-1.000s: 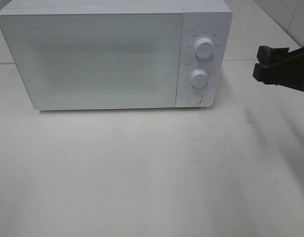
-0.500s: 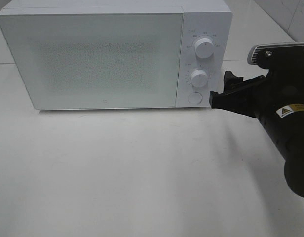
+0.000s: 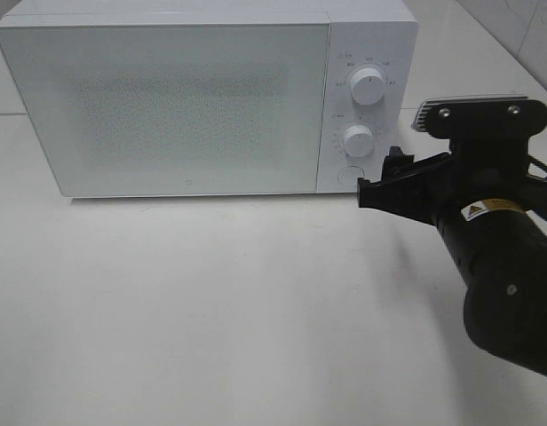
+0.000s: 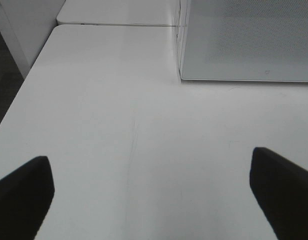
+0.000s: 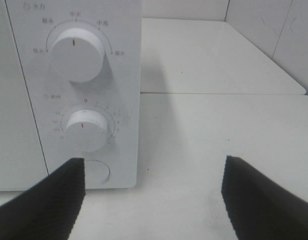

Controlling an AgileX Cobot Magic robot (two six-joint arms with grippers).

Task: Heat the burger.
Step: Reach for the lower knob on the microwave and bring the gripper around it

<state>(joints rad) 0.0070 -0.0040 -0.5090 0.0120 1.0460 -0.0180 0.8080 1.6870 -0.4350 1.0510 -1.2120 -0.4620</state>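
A white microwave (image 3: 167, 98) stands at the far left of a white table (image 3: 211, 311), with its door shut. The frosted door pane hides the inside. The burger shows in none of the views, so its place cannot be told.

On the control panel at the microwave's right end sit an upper knob (image 3: 368, 86), a lower knob (image 3: 358, 139) and, below them, a round button (image 3: 349, 176).

The right arm (image 3: 495, 266) reaches in from the near right. The right gripper (image 3: 377, 173) hangs just in front of the panel's lower right corner, level with the button. Whether it touches the panel cannot be told. In the right wrist view its two black fingers (image 5: 44, 200) stand wide apart with nothing between them. One is in line with the button and the other is over bare table to the right of the microwave.

The left gripper (image 4: 149, 160) shows only in its own wrist view. It hovers over the table, nearer than the microwave's left front corner. Its fingers (image 4: 279, 190) are spread wide and hold nothing.
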